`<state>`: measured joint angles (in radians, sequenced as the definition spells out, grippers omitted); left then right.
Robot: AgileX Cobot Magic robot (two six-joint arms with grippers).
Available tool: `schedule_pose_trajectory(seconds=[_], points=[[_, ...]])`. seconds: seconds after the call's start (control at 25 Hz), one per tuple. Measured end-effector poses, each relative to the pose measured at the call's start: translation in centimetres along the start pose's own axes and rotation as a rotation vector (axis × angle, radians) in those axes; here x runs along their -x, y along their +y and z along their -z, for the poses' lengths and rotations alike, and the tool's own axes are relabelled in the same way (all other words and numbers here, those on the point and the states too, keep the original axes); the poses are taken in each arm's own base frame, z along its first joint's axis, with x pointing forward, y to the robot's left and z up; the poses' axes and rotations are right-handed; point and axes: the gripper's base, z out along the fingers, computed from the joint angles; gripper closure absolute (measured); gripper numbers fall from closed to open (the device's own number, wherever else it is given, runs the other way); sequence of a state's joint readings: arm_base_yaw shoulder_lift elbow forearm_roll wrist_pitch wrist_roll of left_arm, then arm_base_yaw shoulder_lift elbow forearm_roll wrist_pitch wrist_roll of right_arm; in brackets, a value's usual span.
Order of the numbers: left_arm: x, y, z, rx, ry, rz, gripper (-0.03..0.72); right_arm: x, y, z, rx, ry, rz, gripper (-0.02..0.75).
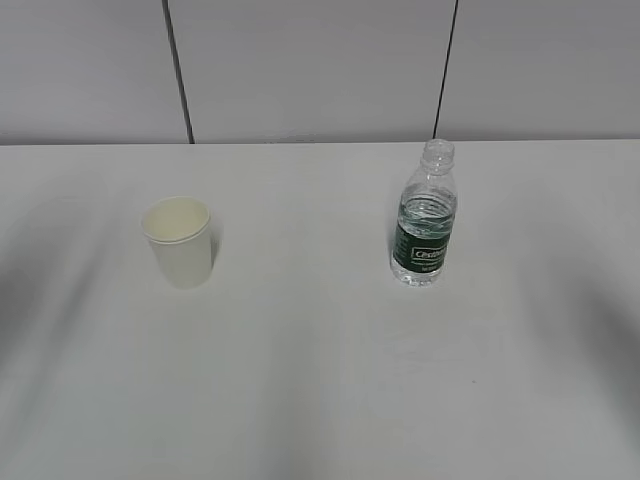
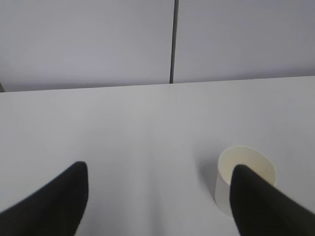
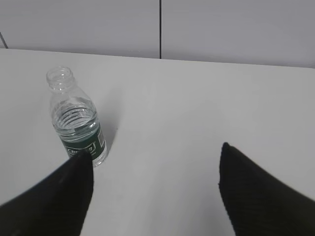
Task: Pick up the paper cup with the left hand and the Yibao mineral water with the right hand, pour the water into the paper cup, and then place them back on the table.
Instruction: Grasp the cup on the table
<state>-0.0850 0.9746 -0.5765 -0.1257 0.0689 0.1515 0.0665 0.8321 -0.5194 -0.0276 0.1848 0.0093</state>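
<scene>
The white paper cup (image 1: 179,241) stands upright on the white table (image 1: 320,380), left of centre. The Yibao mineral water bottle (image 1: 425,215), clear with a dark green label and no cap, stands upright to its right. Neither arm shows in the exterior view. In the left wrist view my left gripper (image 2: 158,169) is open and empty; the cup (image 2: 244,178) stands beyond it, partly behind the right finger (image 2: 261,206). In the right wrist view my right gripper (image 3: 156,153) is open and empty; the bottle (image 3: 78,120) stands just beyond the left finger (image 3: 59,196).
A grey panelled wall (image 1: 320,70) with dark vertical seams runs along the far edge of the table. Soft shadows lie on the tabletop at the lower left and right of the exterior view.
</scene>
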Motion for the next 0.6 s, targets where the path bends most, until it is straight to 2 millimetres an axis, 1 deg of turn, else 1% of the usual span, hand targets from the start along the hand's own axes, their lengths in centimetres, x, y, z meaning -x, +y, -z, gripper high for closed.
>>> schedule_pose_trajectory(seconds=[0.2,0.44,0.6], points=[[-0.5,-0.2,-2.2,0.0,0.007,-0.004,0.151,-0.3,0.0,-1.8,0.002,0.028,0.0,0.153],[-1.6,-1.9,-4.9,-0.056,0.02,-0.042,0.151,-0.5,0.0,-2.7,0.003,0.033,0.0,0.153],[-2.5,-2.7,-6.6,-0.077,0.04,-0.055,0.151,-0.6,0.1,-3.3,0.004,0.036,-0.001,0.153]])
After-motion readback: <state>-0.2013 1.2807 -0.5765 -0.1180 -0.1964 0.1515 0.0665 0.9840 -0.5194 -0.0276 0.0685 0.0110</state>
